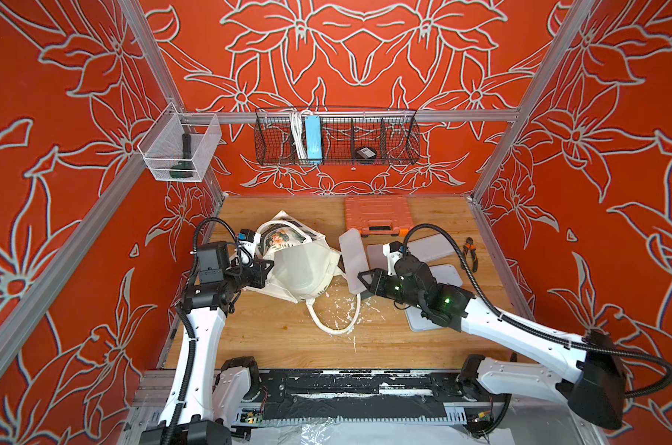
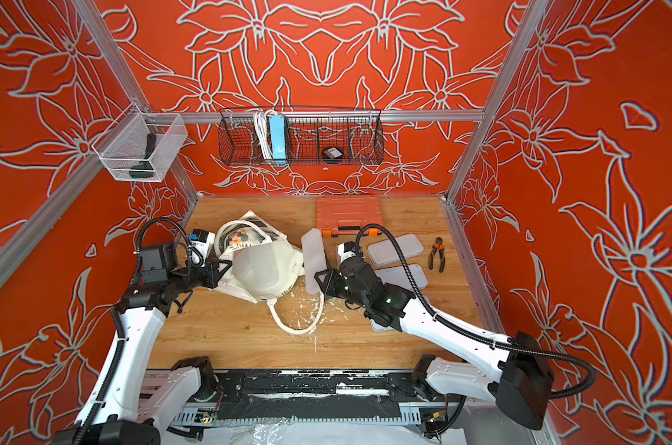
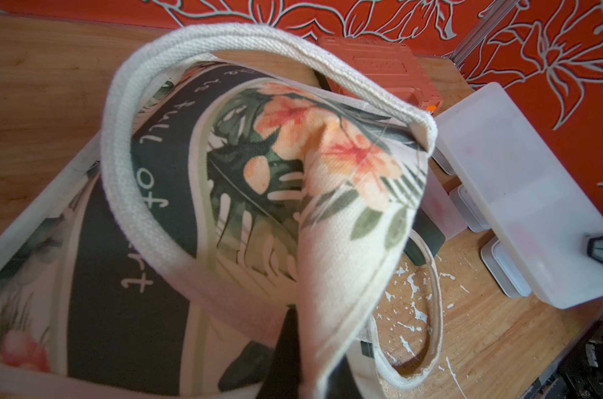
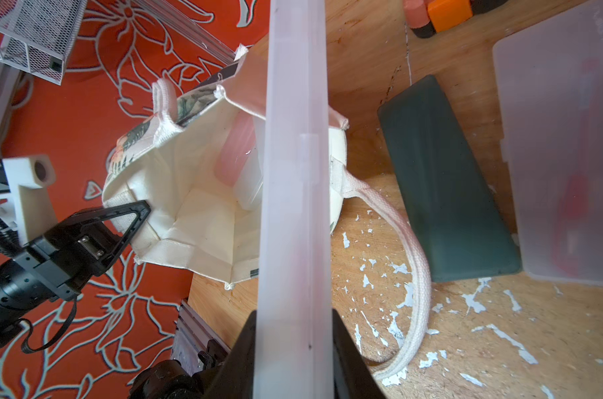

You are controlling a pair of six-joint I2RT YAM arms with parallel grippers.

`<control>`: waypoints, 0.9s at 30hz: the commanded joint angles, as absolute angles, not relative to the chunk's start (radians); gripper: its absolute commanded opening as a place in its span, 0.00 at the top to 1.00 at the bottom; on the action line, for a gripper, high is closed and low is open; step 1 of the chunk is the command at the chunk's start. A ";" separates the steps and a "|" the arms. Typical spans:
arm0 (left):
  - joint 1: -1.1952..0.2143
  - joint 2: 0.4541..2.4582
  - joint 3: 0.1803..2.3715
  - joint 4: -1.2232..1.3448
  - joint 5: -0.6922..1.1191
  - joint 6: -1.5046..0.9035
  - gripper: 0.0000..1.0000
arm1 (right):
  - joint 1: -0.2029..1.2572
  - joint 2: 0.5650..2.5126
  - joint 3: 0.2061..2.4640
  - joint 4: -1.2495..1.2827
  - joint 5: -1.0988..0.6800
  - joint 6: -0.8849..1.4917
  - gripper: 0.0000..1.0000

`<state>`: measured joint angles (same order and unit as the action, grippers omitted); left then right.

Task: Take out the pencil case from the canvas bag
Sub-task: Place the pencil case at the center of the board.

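Note:
The cream canvas bag (image 1: 299,269) (image 2: 261,269) lies left of centre on the wooden table with its mouth towards the right. My left gripper (image 1: 267,269) (image 2: 224,271) (image 3: 303,331) is shut on the bag's rim cloth (image 3: 334,276) and holds it up. My right gripper (image 1: 365,283) (image 2: 320,281) (image 4: 293,331) is shut on a translucent white pencil case (image 1: 352,262) (image 2: 314,262) (image 4: 293,172) (image 3: 521,193). It holds the case just outside the bag's mouth. A pink-and-clear box (image 4: 244,162) shows inside the bag (image 4: 189,193).
An orange tool case (image 1: 376,214) stands at the back. Several flat translucent cases (image 1: 434,246) and a dark green one (image 4: 448,183) lie under and beside my right arm, with pliers (image 1: 470,252) further right. One bag handle (image 1: 338,327) loops towards the front.

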<state>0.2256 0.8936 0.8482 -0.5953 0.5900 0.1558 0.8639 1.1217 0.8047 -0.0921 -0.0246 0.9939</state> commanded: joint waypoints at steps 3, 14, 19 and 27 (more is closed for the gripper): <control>0.233 0.867 0.840 -0.574 0.627 0.124 1.00 | 0.817 1.093 0.800 -0.130 -0.081 0.953 0.77; 0.232 0.934 0.990 -0.588 0.669 0.109 1.00 | 0.764 1.080 0.768 -0.143 -0.102 0.934 0.77; 0.233 0.977 1.070 -0.590 0.644 0.122 1.00 | 0.758 1.046 0.728 -0.161 -0.084 0.934 0.77; 0.233 0.979 1.088 -0.537 0.637 0.112 1.00 | 0.754 1.029 0.661 -0.142 -0.098 0.954 0.78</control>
